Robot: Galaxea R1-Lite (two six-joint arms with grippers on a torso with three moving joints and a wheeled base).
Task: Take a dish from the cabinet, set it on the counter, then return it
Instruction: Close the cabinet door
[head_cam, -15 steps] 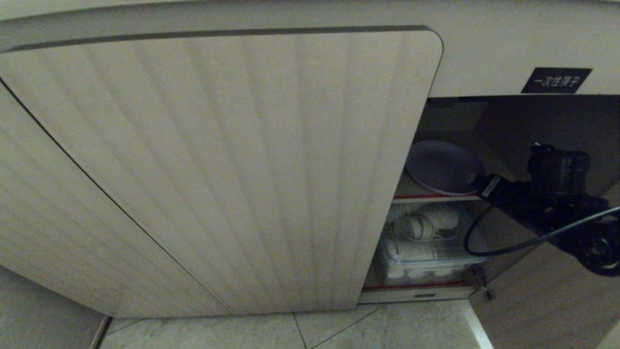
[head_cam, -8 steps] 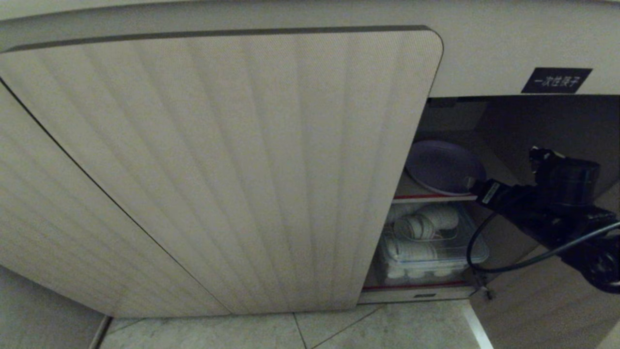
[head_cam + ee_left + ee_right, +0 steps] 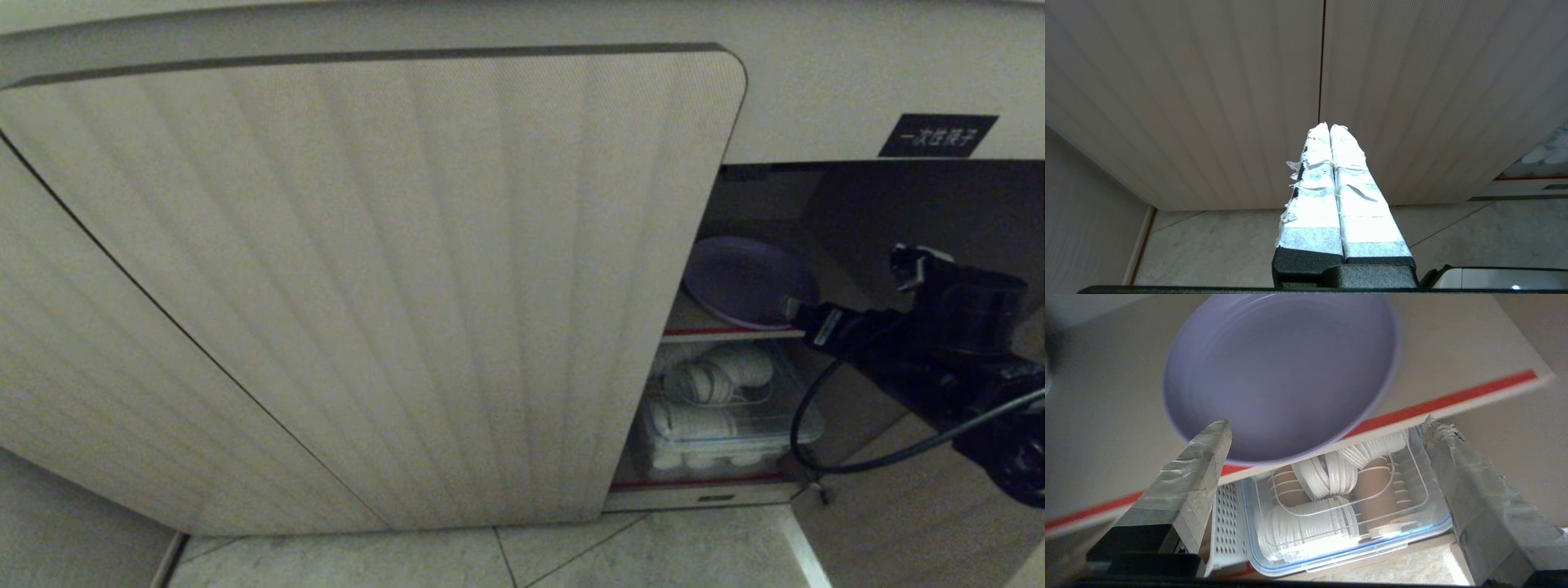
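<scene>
The lavender dish lies flat on the red-edged upper shelf of the cabinet, seen through the open right-hand bay. My right gripper is open just in front of the dish's near rim. One taped finger lies against that rim and the other stands off to the side below the shelf edge; nothing is held. My left gripper is shut and empty, parked facing the closed ribbed doors. The counter is out of view.
Below the dish, a clear blue-rimmed box of stacked white cups fills the lower shelf. A black label sits above the opening. The swung-out door stands to the right, and the tiled floor lies below.
My right wrist has shifted slightly right and down in the head view, while the fingertips stay by the dish's near rim. The dish has not moved.
</scene>
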